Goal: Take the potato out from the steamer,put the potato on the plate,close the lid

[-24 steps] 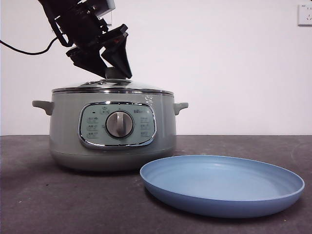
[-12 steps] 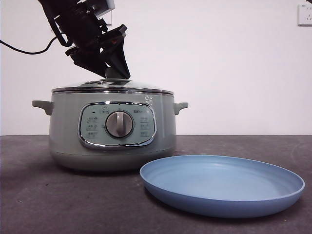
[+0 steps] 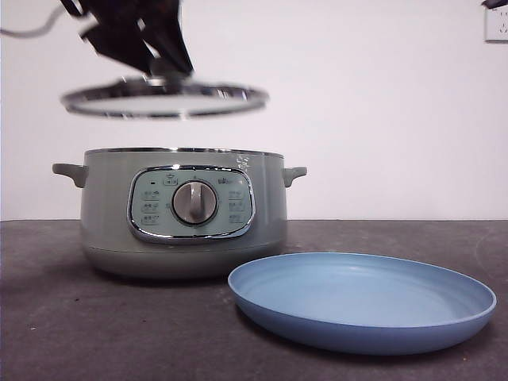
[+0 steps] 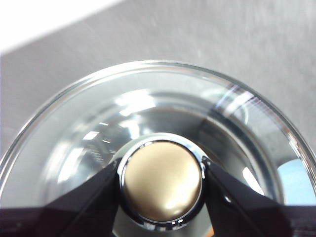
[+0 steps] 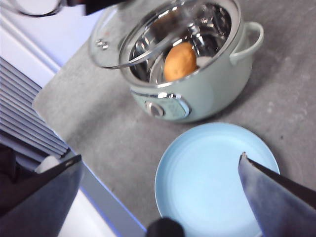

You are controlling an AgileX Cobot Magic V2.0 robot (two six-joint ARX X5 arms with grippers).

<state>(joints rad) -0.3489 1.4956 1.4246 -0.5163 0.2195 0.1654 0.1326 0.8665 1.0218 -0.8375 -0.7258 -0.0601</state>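
The lid (image 3: 164, 101) is held above the steamer (image 3: 182, 210) by the left end effector (image 4: 160, 180) pinching its knob, while the right end effector (image 5: 158, 192) is spread wide.

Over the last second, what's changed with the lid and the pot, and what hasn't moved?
The left gripper, shut on the knob, has lifted the lid off the steamer; it now hangs clear above the rim, shifted slightly to one side. The pot is open, and the right wrist view shows the potato inside. The steamer and the plate stayed where they were. The right gripper waits open above the plate.
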